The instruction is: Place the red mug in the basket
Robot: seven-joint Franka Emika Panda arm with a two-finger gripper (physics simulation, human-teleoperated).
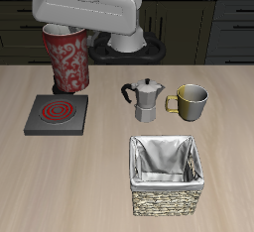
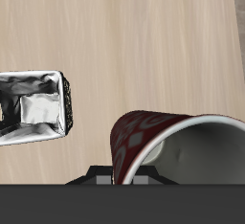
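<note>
The red mug [image 1: 66, 59] is a large dark-red mug with a pale swirly pattern. It hangs upright under the robot's hand, above the back of the table and just behind the burner plate. My gripper [image 1: 63, 28] is shut on its rim, and the fingers are mostly hidden by the hand. In the wrist view the red mug [image 2: 144, 137] fills the near field, with its grey-white inside showing. The basket [image 1: 167, 202], woven wicker with a pale cloth lining, stands near the table's front edge, well apart from the mug. The wrist view also shows the basket [image 2: 67, 108].
A dark square burner plate [image 1: 57, 114] with a red coil lies below the mug. A silver moka pot [image 1: 145, 100] and a smaller olive-yellow mug [image 1: 190, 100] stand side by side mid-table, just behind the basket.
</note>
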